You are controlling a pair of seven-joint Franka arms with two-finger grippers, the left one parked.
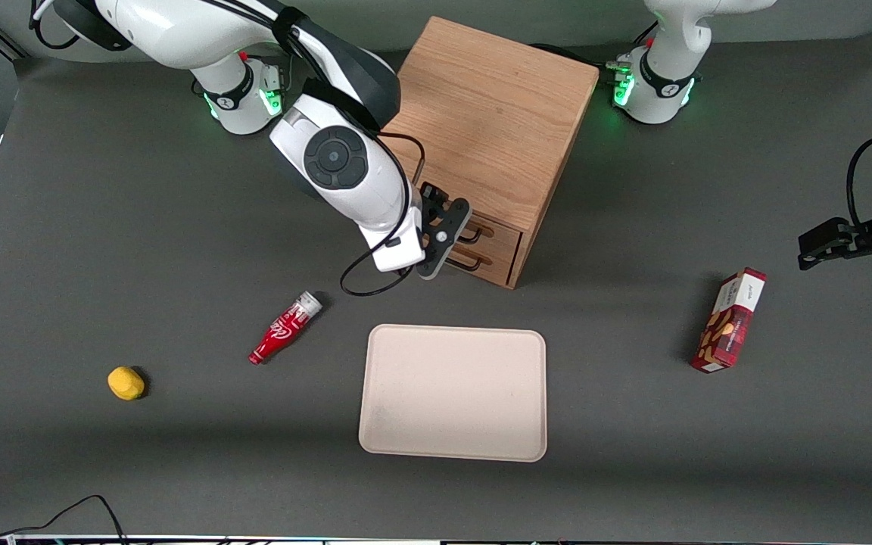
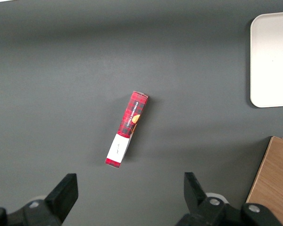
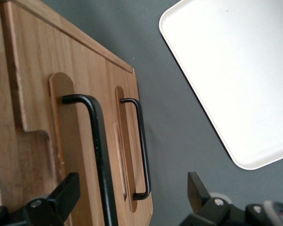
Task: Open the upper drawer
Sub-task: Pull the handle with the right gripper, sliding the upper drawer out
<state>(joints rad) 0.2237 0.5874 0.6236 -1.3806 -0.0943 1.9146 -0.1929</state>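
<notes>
The right gripper (image 3: 132, 197) hangs with fingers spread wide before the oak cabinet (image 1: 493, 121). The upper drawer (image 3: 42, 141), closed, puts its black handle (image 3: 96, 150) between the fingers, untouched. The tray (image 1: 453, 392) nearby holds nothing.

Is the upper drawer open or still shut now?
Shut: the upper drawer sits flush in the cabinet. The open gripper is at its handle, not gripping.

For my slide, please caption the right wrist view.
Open gripper approaches upper drawer's black handle; both drawers closed.
</notes>
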